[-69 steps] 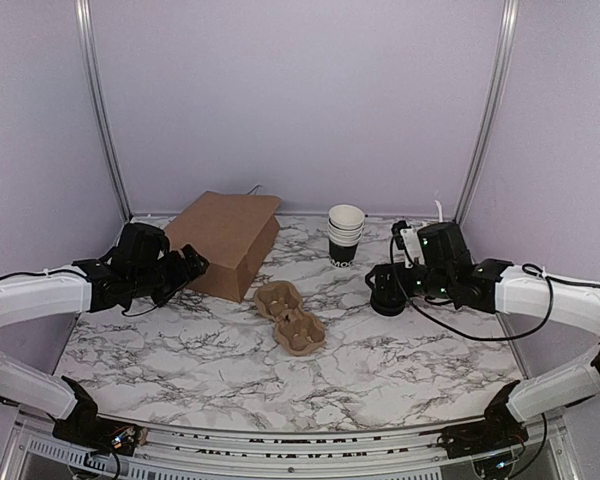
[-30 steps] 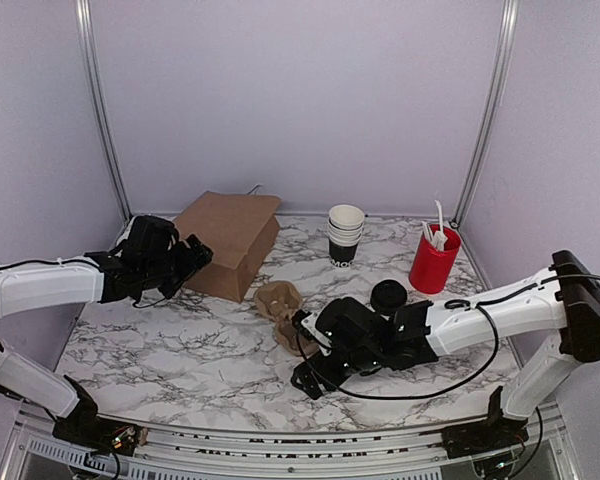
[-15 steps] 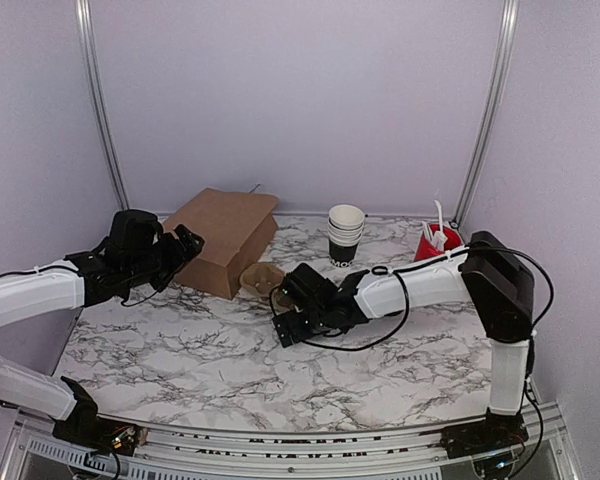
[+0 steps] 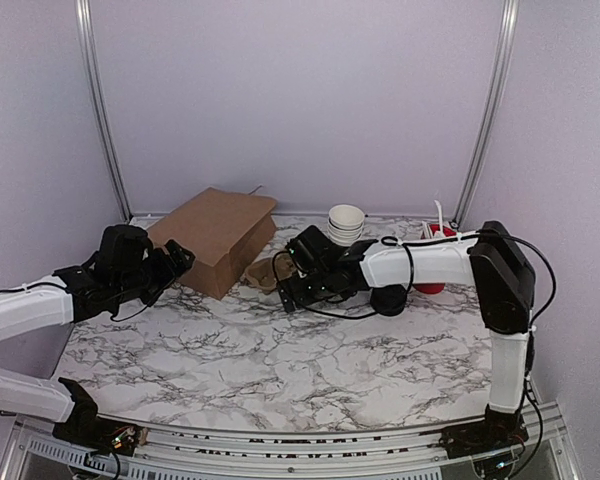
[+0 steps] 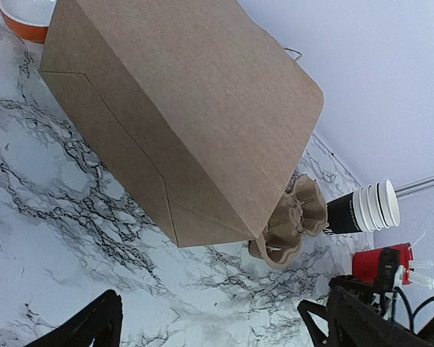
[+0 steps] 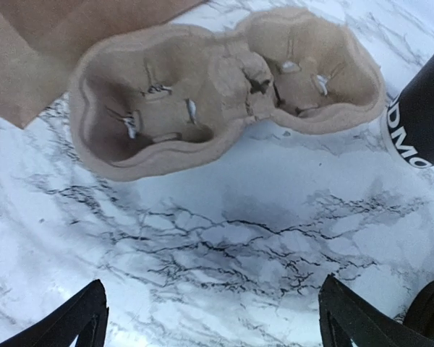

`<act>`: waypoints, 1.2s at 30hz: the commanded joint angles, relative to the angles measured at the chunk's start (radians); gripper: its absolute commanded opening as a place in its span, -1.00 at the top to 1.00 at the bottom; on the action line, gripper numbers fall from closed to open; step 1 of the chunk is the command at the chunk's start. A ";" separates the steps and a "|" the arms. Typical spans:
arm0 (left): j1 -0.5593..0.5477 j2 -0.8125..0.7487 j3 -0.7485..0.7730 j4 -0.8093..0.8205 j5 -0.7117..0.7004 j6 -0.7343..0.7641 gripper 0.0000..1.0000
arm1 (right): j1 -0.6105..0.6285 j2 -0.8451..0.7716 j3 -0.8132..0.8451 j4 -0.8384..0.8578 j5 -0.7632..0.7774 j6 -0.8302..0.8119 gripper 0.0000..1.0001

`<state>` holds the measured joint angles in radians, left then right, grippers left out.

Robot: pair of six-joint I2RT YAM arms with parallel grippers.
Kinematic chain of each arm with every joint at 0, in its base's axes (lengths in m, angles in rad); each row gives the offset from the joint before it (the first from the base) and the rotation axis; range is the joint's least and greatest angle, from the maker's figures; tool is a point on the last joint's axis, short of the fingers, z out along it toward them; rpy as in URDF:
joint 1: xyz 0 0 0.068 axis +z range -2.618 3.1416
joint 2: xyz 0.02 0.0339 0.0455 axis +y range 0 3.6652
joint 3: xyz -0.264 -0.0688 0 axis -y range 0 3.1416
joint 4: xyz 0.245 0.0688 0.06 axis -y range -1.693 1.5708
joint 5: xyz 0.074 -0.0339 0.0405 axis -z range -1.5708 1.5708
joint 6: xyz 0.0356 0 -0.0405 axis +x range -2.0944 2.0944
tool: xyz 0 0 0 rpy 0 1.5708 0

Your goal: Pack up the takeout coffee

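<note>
Top view: right arm stretched across the worktop [image 4: 280,370] toward the left. Right fingers [image 6: 76,322] are spread wide, nothing between them, low over bare marble just in front of the pulp two-cup carrier [image 6: 224,87]. The right wrist view shows what the top view hides: both carrier wells empty, carrier upright, its far edge against or just beside the brown paper bag [image 6: 65,36]; cannot tell if they touch.

Takeout coffee [image 4: 388,301]: round black lid lying on the worktop to the right of the carrier, partly covered by the right forearm, well clear of both sets of fingers. In the right wrist view only a black edge shows in the bottom right corner; cannot tell what it is.

Left fingers [image 5: 94,325] are also spread wide and empty, hovering near the bag's closed bottom end. The bag lies on its side.

Only the left wrist view shows an orange bowl [image 5: 18,14] beyond the bag. It also shows the carrier tucked at the bag's corner, the stack of white-rimmed black cups [image 5: 365,210] just past it, and the red holder [image 5: 363,266] with white utensils, part-blocked by the right arm.
</note>
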<state>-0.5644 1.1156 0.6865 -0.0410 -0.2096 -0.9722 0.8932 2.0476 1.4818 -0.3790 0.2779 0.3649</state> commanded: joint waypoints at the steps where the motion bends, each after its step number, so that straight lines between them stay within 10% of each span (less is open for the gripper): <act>1: 0.003 -0.031 -0.012 -0.025 0.017 0.031 -0.98 | 0.011 -0.147 -0.016 -0.024 -0.010 -0.051 -0.97; 21: 0.003 0.006 0.364 -0.434 0.117 0.421 -0.99 | -0.280 -0.029 0.449 -0.247 -0.139 -0.320 -0.40; 36: 0.025 -0.055 0.294 -0.332 -0.207 0.745 -0.98 | -0.287 0.101 0.539 -0.241 -0.007 -0.376 0.13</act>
<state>-0.5598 1.1172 1.0336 -0.4339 -0.3649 -0.3004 0.6083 2.1361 1.9678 -0.6235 0.2176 0.0051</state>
